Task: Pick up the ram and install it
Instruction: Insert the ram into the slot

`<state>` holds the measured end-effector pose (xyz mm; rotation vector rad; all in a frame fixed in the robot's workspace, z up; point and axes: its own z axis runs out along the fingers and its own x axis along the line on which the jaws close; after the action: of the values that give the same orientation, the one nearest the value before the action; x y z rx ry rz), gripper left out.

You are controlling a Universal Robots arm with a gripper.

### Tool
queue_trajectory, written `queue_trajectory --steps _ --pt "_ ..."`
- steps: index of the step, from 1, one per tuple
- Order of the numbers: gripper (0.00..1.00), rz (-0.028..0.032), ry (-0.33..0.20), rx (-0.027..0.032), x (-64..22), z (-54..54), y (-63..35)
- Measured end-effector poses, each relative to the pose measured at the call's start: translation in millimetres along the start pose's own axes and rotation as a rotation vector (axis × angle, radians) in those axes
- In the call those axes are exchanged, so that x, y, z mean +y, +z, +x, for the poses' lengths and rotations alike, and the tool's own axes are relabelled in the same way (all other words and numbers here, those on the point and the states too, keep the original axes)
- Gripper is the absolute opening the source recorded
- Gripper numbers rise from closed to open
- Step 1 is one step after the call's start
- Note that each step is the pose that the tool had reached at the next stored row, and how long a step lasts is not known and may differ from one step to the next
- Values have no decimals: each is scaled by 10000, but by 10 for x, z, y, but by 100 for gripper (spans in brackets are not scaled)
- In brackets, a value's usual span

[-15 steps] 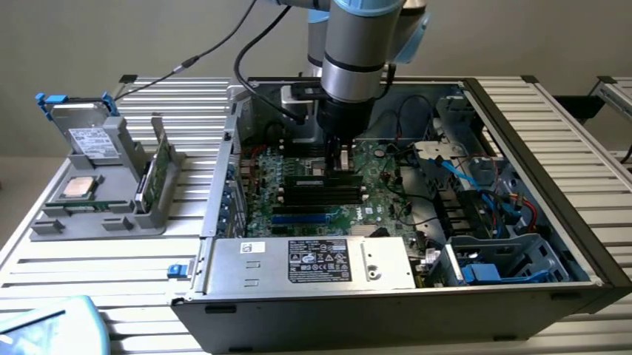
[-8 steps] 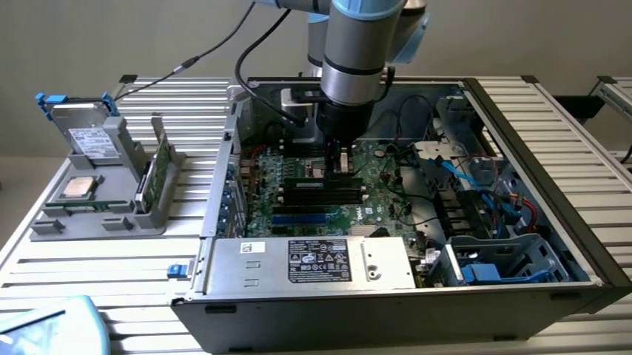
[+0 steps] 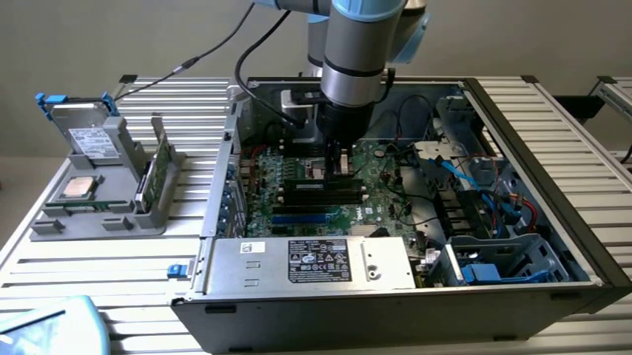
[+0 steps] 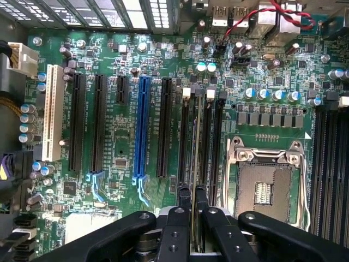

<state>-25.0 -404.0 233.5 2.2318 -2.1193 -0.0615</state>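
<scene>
Black claw (image 4: pixel 192 199) pinches the ram (image 4: pixel 194 147) edge-on, over the dark memory slots (image 4: pixel 218 147) just beside the processor socket (image 4: pixel 263 188).

Counter (image 3: pixel 129 274): silver ribbed aluminium slats. An open computer case (image 3: pixel 395 318) lies on its side across the middle, reaching toward the edge at the exterior view's right. A grey parts holder (image 3: pixel 99 222) sits near the opposite edge. A pale blue object (image 3: pixel 49 325), partly cropped, lies at that side's near corner.

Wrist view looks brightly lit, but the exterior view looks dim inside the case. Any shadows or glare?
Wrist view: motherboard evenly lit, glare on the rear vents. Exterior view: the arm shades the motherboard; the slatted table is bright.
</scene>
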Motion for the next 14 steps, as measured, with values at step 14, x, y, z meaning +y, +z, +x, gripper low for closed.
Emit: queue_trajectory --steps 14 --pt "14 -5 6 101 -6 30 68"
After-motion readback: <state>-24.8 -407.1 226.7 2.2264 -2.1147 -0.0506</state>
